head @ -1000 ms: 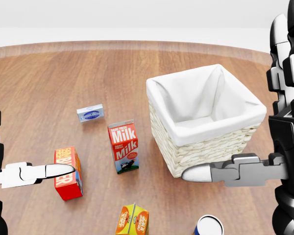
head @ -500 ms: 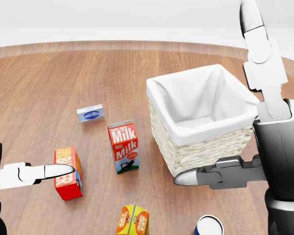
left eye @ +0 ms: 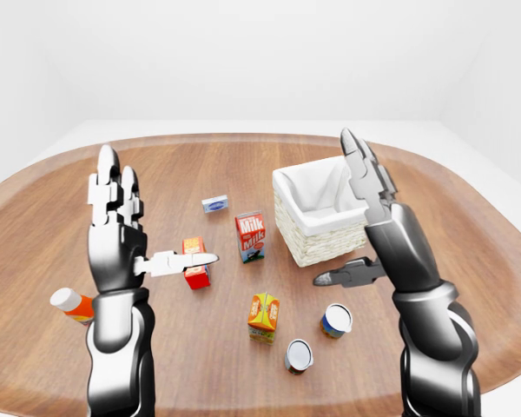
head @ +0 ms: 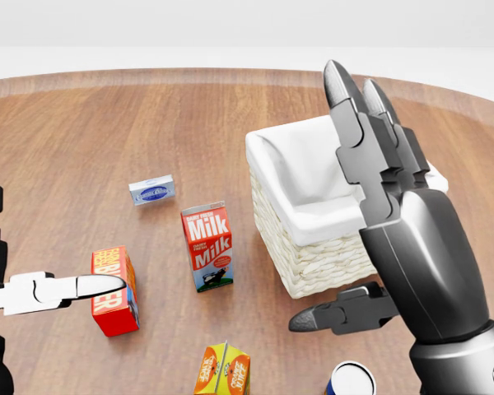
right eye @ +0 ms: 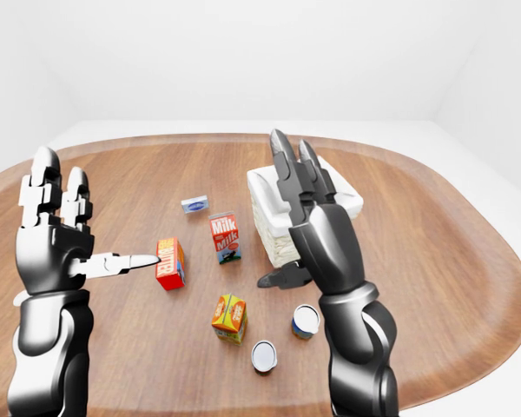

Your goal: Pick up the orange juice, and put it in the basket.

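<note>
Orange juice [left eye: 263, 316] standing on tabletop [left eye: 469, 261], lower centre of left-eye view, below basket [left eye: 319, 215]. Right hand [left eye: 373, 213] and left hand [left eye: 122, 230] hovering raised, fingers spread, gripping nothing.

1. A rounded wooden table [left eye: 469, 217] carries everything.
2. A wicker basket [left eye: 317, 241] with white lining stands right of centre in the left-eye view.
3. A milk carton [left eye: 251, 236] stands upright left of it, a red box [left eye: 194, 265] further left.
4. A small flat blue packet [left eye: 214, 203] lies above them.
5. The orange juice [left eye: 263, 317] stands lower down, beside two cans [left eye: 299, 355] (one blue [left eye: 335, 320]).
6. An orange bottle [left eye: 72, 304] lies at far left.
</note>
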Available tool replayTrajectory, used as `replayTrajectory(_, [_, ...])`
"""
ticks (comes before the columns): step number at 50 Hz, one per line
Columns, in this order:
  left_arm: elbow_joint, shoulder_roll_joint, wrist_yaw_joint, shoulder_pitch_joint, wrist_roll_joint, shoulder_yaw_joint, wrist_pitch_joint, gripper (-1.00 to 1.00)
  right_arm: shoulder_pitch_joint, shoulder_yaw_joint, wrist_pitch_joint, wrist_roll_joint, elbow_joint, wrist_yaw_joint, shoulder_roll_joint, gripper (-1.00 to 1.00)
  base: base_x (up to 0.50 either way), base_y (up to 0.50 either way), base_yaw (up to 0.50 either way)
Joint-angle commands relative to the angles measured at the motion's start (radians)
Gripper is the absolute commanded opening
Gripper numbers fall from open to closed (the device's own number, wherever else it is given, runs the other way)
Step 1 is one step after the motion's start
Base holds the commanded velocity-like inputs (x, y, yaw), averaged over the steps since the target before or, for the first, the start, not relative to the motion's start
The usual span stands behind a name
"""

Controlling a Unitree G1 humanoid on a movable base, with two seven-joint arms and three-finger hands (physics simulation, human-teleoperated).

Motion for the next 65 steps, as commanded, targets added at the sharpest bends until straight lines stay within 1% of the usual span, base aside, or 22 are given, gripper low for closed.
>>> replayTrajectory(1, [0.012,0.002,0.001,-0.001,-0.002,0.001,0.000,1.00,0.042,0.053,0.000,-0.101,0.024,0.036,0.023,1.00,0.00,0.00,0.00])
replayTrajectory(19, [-0.019,-0.002,0.002,0.005,0.000,-0.003,0.000,1.00,0.069,0.124,0.000,-0.208,0.043,0.054,0.045,1.00,0.00,0.00,0.00])
replayTrajectory(26, [-0.024,-0.003,0.002,0.006,-0.001,-0.002,0.000,1.00,0.075,0.163,-0.008,-0.255,0.048,0.060,0.056,1.00,0.00,0.00,0.00])
replayTrajectory(36, [-0.008,-0.001,0.000,0.003,-0.003,0.001,0.000,1.00,0.085,0.193,-0.016,-0.287,0.055,0.063,0.061,1.00,0.00,0.00,0.00])
replayTrajectory(38, [-0.004,-0.001,0.000,0.002,-0.003,0.002,0.000,1.00,0.083,0.196,-0.014,-0.297,0.051,0.073,0.062,1.00,0.00,0.00,0.00])
replayTrajectory(40, [-0.014,-0.001,0.002,0.004,-0.003,0.000,0.000,1.00,0.073,0.198,-0.005,-0.306,0.037,0.090,0.068,1.00,0.00,0.00,0.00])
replayTrajectory(44, [-0.014,-0.002,0.002,0.004,-0.003,0.000,0.000,1.00,0.073,0.209,-0.002,-0.322,0.026,0.103,0.072,1.00,0.00,0.00,0.00])
replayTrajectory(50, [-0.011,-0.002,0.003,0.002,-0.005,0.001,0.000,1.00,0.076,0.228,-0.005,-0.350,0.018,0.114,0.076,1.00,0.00,0.00,0.00])
replayTrajectory(65, [-0.011,-0.001,0.003,0.002,-0.005,0.001,0.000,1.00,0.073,0.270,0.000,-0.412,-0.018,0.163,0.097,1.00,0.00,0.00,0.00])
